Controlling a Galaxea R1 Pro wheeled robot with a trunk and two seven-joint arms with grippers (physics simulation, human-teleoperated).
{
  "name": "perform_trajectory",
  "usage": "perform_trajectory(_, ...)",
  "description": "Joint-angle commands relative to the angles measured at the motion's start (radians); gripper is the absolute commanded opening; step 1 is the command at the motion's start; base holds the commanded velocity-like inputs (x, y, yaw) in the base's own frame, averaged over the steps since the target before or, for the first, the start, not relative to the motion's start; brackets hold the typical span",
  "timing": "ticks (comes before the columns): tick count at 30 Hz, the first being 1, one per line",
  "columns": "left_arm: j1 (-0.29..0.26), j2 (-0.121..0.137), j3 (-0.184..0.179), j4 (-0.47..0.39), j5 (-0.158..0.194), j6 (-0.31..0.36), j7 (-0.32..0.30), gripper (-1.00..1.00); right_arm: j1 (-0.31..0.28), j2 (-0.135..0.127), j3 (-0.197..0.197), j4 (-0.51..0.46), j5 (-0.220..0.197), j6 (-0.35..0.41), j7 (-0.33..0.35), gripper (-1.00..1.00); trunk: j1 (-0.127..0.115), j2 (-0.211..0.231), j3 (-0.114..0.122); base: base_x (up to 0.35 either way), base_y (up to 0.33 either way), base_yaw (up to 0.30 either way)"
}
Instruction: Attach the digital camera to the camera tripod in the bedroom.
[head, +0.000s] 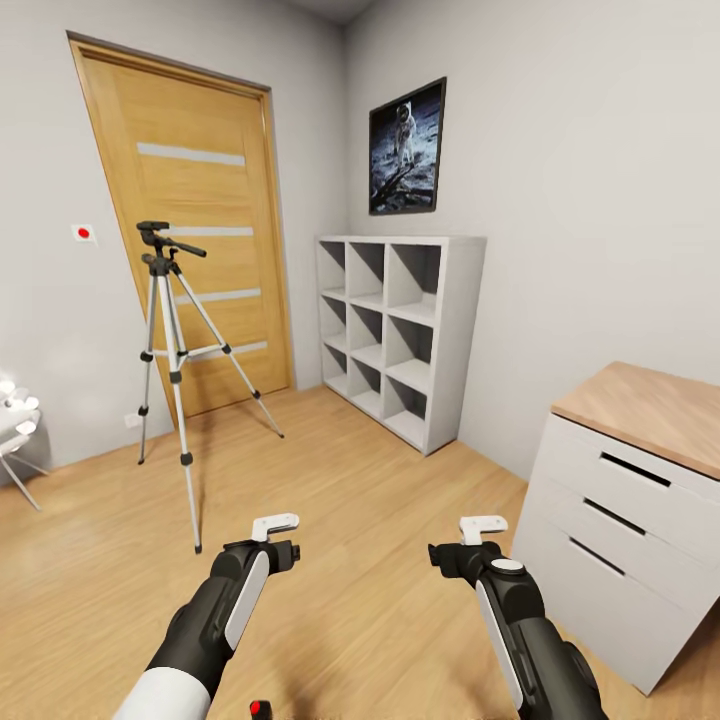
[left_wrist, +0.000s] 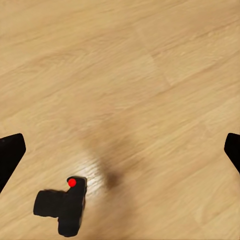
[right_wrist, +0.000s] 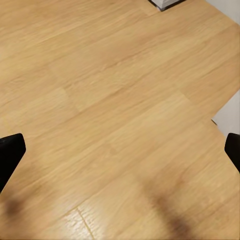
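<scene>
The digital camera (left_wrist: 62, 205), small and black with a red spot, lies on the light wood floor below my left gripper (head: 274, 540); its top also peeks in at the head view's lower edge (head: 260, 709). The left fingertips (left_wrist: 10, 152) stand wide apart with nothing between them. My right gripper (head: 478, 542) hovers open over bare planks, beside the left one. The camera tripod (head: 168, 350) stands upright on spread silver legs in front of the wooden door (head: 195, 250), well ahead of both grippers and to the left. Its black head (head: 155, 235) with the pan handle carries nothing.
A white cube shelf (head: 400, 330) lines the right wall under an astronaut picture (head: 407, 147). A white drawer unit with a wood top (head: 630, 500) stands close on my right. A small lamp-like stand (head: 18, 430) sits at the far left. Open floor lies between me and the tripod.
</scene>
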Motion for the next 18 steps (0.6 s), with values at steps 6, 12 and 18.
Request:
perform_trajectory(6,-0.001,0.000,-0.001,0.001,0.011,0.003,0.009,1.00,-0.001,0.001,0.001,0.000,0.008,0.006,0.000,1.00,0.023,-0.043,-0.020,0.000,0.000,0.000)
perform_trajectory(12,-0.001,0.000,0.000,0.002,0.011,0.003,0.009,1.00,0.000,0.002,0.001,0.000,0.007,0.006,0.000,1.00,0.046,-0.085,-0.039,0.000,0.000,0.000)
perform_trajectory(18,-0.001,0.000,0.000,0.002,0.009,0.003,0.010,1.00,0.000,0.002,0.000,0.000,0.008,0.006,0.000,1.00,0.069,-0.127,-0.058,0.000,0.000,0.000)
